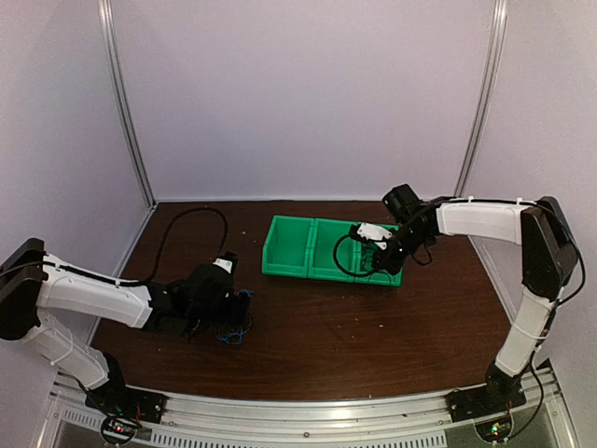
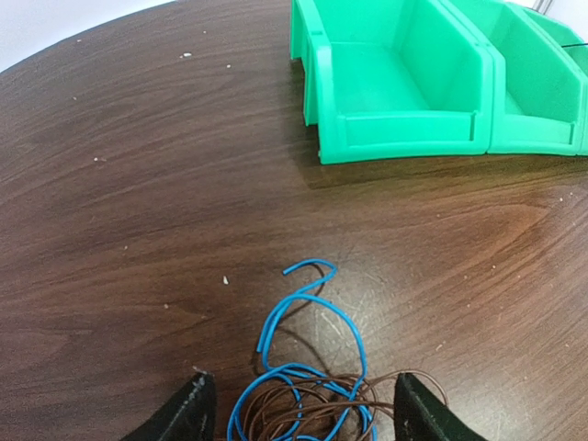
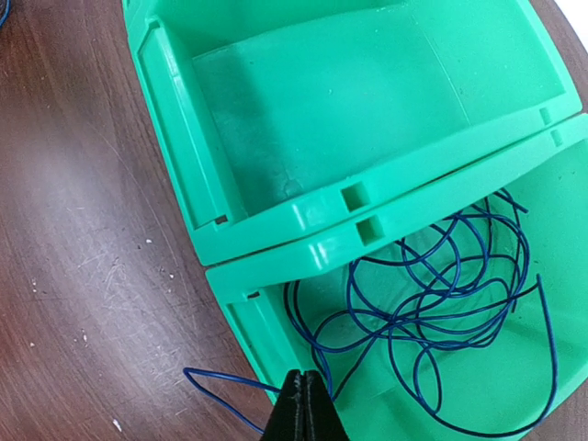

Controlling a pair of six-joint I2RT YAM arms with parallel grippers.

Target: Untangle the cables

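Binning separated blue wire (image 3: 432,317): right pincer (image 3: 303,381) clamped on its end at bin (image 3: 322,253) rim, coil just ahead inside. Left pincer (image 2: 301,381) wide, straddling tangled bunch (image 2: 322,404) on table (image 2: 138,184). Next likely: release wire, retreat.

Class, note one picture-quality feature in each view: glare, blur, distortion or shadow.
Top external: soft and grainy, with glare on the metal rail and bowed frame posts. Left wrist: the table edge curves from wide-angle distortion; the left gripper sits dark at the bottom. Right wrist: a pale sheen on the table at left; the right gripper, shut on the blue cable, looks soft.
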